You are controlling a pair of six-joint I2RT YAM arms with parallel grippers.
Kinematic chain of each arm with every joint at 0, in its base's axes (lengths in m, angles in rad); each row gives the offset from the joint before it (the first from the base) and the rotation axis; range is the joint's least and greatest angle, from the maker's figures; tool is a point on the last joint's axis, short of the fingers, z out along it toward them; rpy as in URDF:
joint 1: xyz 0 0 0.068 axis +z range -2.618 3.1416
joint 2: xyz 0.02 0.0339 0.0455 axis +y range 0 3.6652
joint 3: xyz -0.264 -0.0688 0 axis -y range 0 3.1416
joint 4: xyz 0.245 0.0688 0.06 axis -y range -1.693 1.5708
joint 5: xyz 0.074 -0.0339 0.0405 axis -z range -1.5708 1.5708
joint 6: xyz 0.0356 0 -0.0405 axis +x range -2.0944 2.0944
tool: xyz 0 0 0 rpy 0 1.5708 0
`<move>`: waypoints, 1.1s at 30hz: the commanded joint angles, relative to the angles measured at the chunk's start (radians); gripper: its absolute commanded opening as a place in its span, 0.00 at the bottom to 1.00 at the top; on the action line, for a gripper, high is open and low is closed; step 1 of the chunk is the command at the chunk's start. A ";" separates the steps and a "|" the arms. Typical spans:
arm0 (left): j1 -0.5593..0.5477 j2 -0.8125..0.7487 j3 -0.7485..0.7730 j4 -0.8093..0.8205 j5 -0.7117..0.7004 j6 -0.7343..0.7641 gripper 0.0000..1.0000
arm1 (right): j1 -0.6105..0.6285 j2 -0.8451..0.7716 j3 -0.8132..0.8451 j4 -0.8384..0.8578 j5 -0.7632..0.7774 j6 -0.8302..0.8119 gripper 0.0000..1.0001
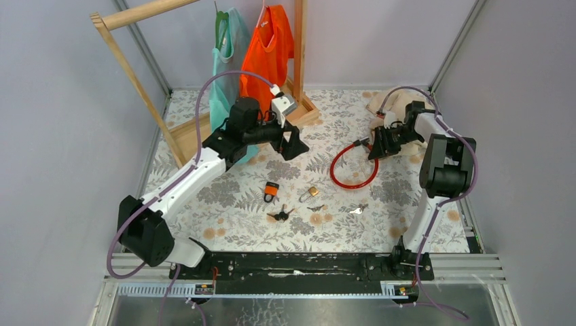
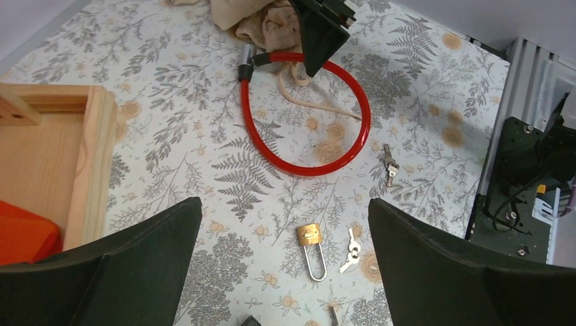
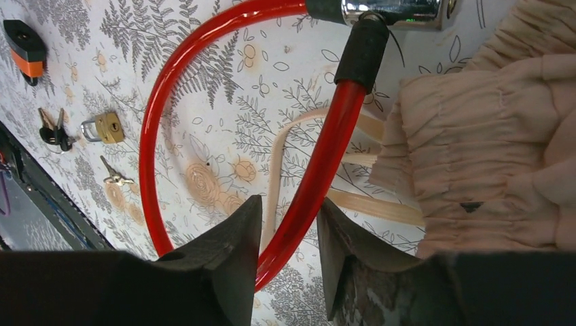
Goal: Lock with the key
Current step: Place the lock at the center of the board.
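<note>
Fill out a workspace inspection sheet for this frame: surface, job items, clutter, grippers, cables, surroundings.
Surface: floral tablecloth, lying flat.
Job's things: red cable lock looped on the cloth; brass padlock, orange padlock, black-headed keys and silver key loose near the middle.
Clutter: beige garment far right, its strap crossing the loop.
Grippers: left gripper open above the cloth, holding nothing; right gripper straddles the red cable, gap on one side.
Cables: purple cable along each arm.
Surroundings: wooden rack with orange top and teal top; grey walls.
</note>
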 commanded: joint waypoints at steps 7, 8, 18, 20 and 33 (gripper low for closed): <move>0.039 -0.068 -0.020 0.007 -0.078 0.055 1.00 | -0.004 -0.035 -0.059 0.053 0.012 -0.027 0.46; 0.040 -0.071 -0.022 0.007 -0.081 0.058 1.00 | -0.004 -0.038 -0.064 0.057 0.021 -0.027 0.47; 0.052 -0.113 -0.081 0.035 -0.179 0.054 1.00 | -0.005 -0.203 -0.110 0.132 0.177 -0.016 0.80; 0.057 -0.128 -0.103 0.060 -0.214 0.041 1.00 | -0.005 -0.248 -0.102 0.133 0.211 -0.019 0.94; 0.100 -0.259 -0.249 0.220 -0.398 0.015 1.00 | -0.005 -0.508 0.010 0.148 0.366 0.113 0.99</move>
